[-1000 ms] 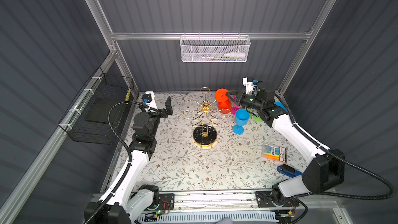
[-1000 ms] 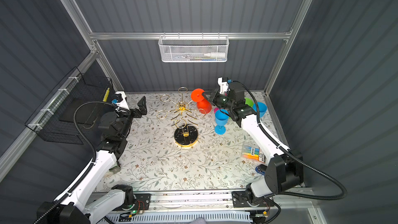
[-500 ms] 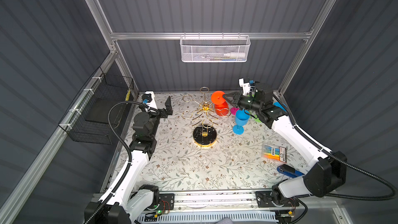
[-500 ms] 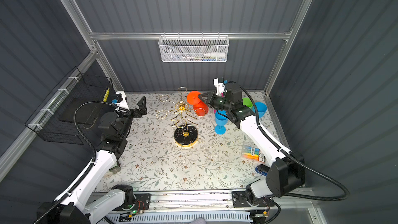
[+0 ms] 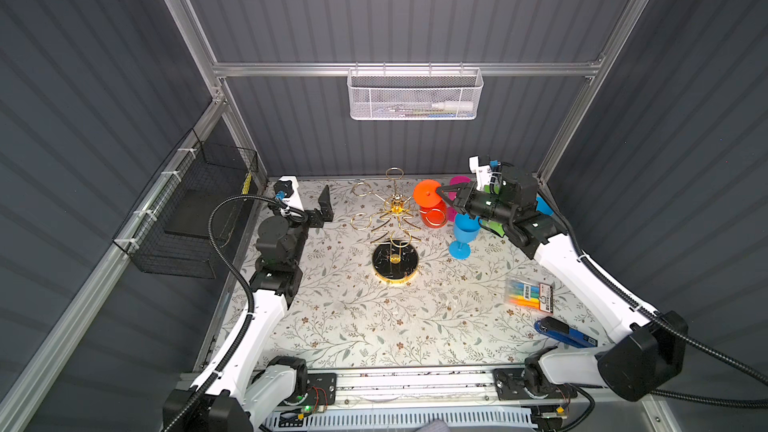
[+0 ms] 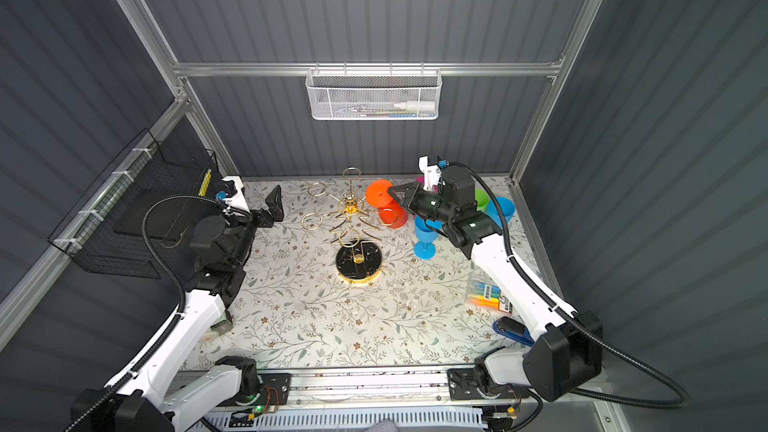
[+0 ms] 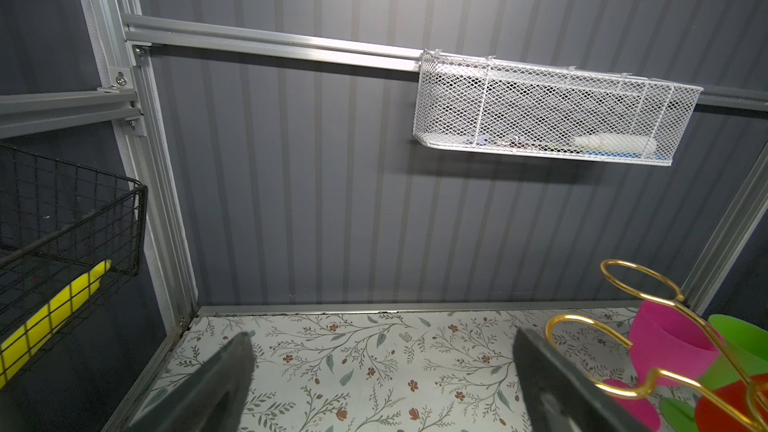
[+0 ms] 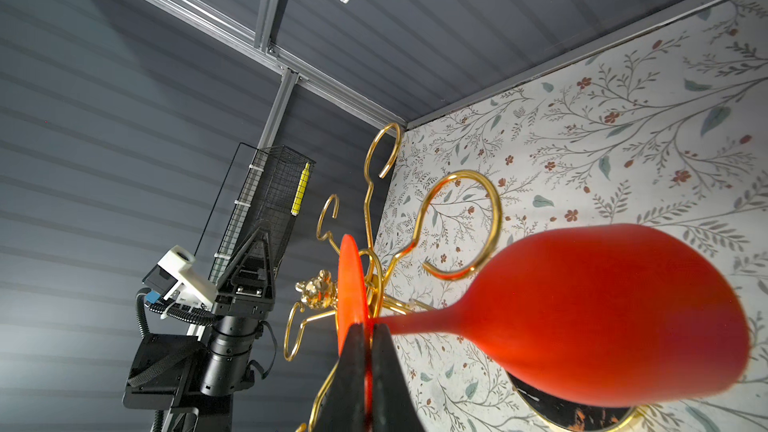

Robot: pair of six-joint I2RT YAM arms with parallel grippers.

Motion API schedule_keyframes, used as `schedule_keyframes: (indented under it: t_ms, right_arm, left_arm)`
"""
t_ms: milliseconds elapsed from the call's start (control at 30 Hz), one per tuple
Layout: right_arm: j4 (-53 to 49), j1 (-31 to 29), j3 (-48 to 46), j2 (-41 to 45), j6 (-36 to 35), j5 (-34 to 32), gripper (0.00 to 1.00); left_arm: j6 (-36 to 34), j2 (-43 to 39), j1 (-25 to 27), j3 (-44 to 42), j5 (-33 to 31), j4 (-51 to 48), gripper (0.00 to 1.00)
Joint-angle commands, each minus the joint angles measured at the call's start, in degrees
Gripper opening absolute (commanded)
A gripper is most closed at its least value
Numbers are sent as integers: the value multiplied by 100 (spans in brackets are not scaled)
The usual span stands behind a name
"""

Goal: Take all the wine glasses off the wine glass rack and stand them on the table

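Note:
An orange-red wine glass (image 5: 428,197) (image 6: 380,195) (image 8: 602,313) hangs foot-up and tilted at the right-hand arms of the gold wine glass rack (image 5: 395,261) (image 6: 358,263) (image 8: 494,218). My right gripper (image 5: 439,191) (image 6: 390,189) (image 8: 370,328) is shut on the rim of the glass's round foot. The stem runs beside the gold wires; whether it sits in a loop I cannot tell. My left gripper (image 5: 324,209) (image 6: 274,205) (image 7: 382,344) stands open and empty at the back left, well apart from the rack (image 7: 640,280).
A blue wine glass (image 5: 462,234) stands under the right arm, with pink, green and blue cups behind it. A marker pack (image 5: 530,295) and a blue stapler (image 5: 565,332) lie at the right. A white mesh basket (image 5: 413,95) hangs on the back wall, a black wire basket (image 5: 195,209) on the left wall.
My right gripper carried the glass's foot left toward the rack's centre, then back right and a little lower. The left arm has not moved.

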State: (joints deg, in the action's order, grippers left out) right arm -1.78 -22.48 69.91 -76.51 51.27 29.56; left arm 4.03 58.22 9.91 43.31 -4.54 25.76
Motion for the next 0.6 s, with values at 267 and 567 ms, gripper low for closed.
schedule_keyframes:
  t_ms: [267, 567]
  right_arm:
    - [-530, 506, -166, 1012, -461, -488, 0]
    - [-1315, 771, 295, 1816, -1402, -805, 0]
  left_arm:
    - [509, -89, -42, 211, 463, 39, 95]
    - [2240, 679, -43, 1760, 3356, -346, 82]
